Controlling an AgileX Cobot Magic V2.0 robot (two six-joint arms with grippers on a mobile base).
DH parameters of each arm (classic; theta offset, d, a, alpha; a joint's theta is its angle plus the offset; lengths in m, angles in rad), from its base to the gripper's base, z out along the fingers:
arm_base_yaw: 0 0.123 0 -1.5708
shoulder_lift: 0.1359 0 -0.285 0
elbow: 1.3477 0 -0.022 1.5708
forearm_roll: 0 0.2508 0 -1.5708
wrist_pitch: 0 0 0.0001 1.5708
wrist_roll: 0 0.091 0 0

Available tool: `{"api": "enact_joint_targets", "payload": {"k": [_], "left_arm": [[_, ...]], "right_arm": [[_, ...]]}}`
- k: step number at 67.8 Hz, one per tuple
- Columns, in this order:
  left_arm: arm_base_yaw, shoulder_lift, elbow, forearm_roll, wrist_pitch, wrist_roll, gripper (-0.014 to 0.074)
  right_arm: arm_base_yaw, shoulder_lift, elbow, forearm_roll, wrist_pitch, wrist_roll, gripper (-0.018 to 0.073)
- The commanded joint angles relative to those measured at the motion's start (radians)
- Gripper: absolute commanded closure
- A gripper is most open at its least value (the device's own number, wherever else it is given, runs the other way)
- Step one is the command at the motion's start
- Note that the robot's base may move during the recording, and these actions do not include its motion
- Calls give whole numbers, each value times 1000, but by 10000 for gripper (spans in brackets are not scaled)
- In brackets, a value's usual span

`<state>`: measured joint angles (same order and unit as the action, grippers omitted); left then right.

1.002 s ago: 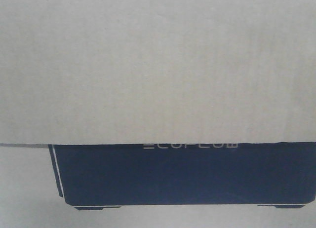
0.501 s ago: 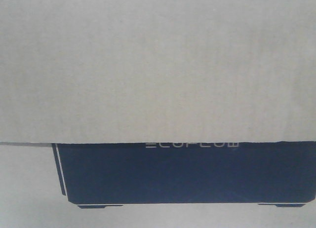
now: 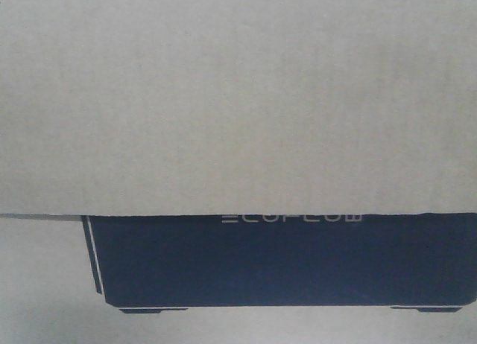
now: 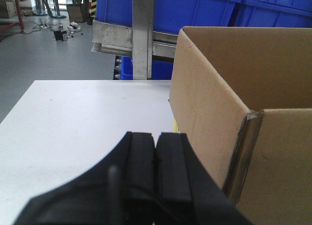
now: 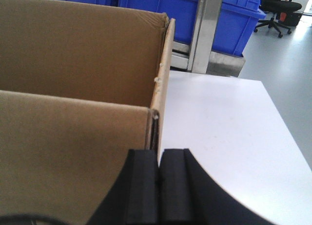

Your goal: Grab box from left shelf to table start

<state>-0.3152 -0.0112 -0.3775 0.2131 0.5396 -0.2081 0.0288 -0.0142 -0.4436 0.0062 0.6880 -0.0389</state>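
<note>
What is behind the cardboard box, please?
Behind the box stand blue plastic bins on a metal rack with a silver upright post. The box walls hide the lower rack; the front view shows mostly cardboard.

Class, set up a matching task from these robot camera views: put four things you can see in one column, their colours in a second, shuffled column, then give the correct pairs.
Things:
1. cardboard box
2. table
3. storage bins
4. left gripper

Colours:
A. blue
B. black
C. brown
D. white

Pairs: 1-C, 2-D, 3-A, 4-B.

The box also shows in the right wrist view, beside the right gripper, which is black as well. Both grippers have their pads pressed together, with nothing between them.
</note>
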Motion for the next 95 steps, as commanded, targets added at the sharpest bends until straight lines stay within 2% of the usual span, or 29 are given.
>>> {"api": "enact_joint_targets", "payload": {"k": [1, 46, 53, 57, 63, 69, 83, 91, 95], "left_arm": [[-6, -11, -17, 11, -109, -7, 696], [-6, -11, -13, 0, -109, -7, 696], [30, -13, -7, -50, -115, -3, 696], [72, -13, 4, -107, -123, 59, 696], [140, -16, 37, -186, -163, 150, 696], [189, -16, 110, -195, -244, 155, 696], [226, -16, 305, -195, -407, 155, 696], [239, -16, 410, -198, -574, 155, 696], [244, -16, 401, -198, -532, 155, 696]], "right_arm": [[-1, 17, -23, -12, -127, -3, 503], [-1, 17, -23, -12, -128, -3, 503], [-1, 17, -23, -12, -127, -3, 503], [-1, 17, -23, -12, -127, -3, 503], [-1, 17, -23, -12, -124, -3, 503], [-1, 17, -23, -12, -124, -3, 503], [-1, 17, -23, -12, -124, -3, 503], [-1, 17, -23, -12, -124, -3, 503], [-1, 17, -23, -12, -124, -3, 503]]}}
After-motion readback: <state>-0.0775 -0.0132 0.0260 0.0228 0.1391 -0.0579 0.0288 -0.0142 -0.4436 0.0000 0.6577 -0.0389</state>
